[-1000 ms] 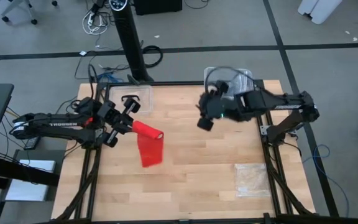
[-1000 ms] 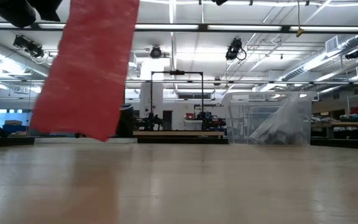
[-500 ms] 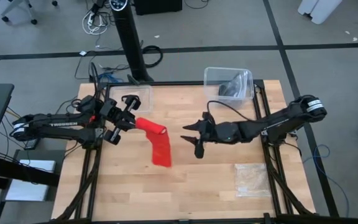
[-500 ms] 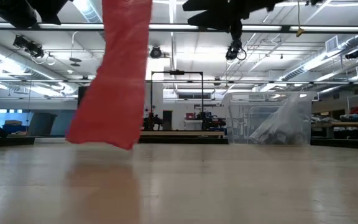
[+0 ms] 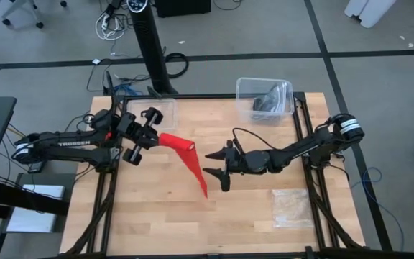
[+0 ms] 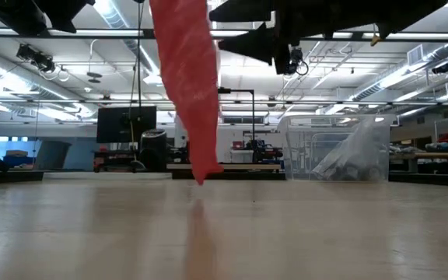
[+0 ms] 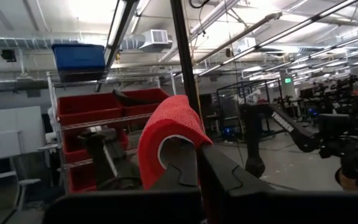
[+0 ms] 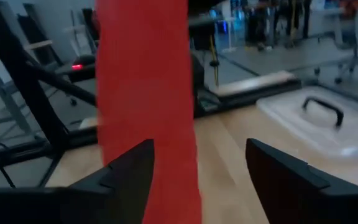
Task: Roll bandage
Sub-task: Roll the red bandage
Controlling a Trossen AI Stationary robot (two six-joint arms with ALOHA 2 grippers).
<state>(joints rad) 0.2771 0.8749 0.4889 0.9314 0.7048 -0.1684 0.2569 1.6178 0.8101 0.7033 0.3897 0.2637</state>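
The bright red bandage (image 5: pixel 195 164) hangs as a long narrow strip from my left gripper (image 5: pixel 154 135), which is shut on its upper end over the table's left middle. In the low view the strip (image 6: pixel 187 85) hangs almost edge-on, its lower end (image 6: pixel 203 176) just above the tabletop. My right gripper (image 5: pixel 213 164) is open and empty, level, right beside the hanging strip on its right side. In the right wrist view the strip (image 8: pixel 145 93) stands close ahead of the left finger (image 8: pixel 126 171); I cannot tell whether they touch. My left gripper holds the bandage by its upper end (image 7: pixel 166 127), which lies folded in a loop over the fingertips. The fingers come level from the table's left. The rest hangs slack below, clear of the table; the gripper hides the place of contact.
A clear bin (image 5: pixel 264 97) with dark things inside stands at the far right; it also shows in the low view (image 6: pixel 337 148). A clear lid with a black handle (image 5: pixel 153 111) lies at the far left. A clear plastic bag (image 5: pixel 291 207) lies at the near right.
My right gripper has come down from the far right by the bin toward the table's left and near edge, up to the hanging bandage, staying open. The bandage has swung toward the right and turned from broadside to nearly edge-on, still hanging from my left gripper.
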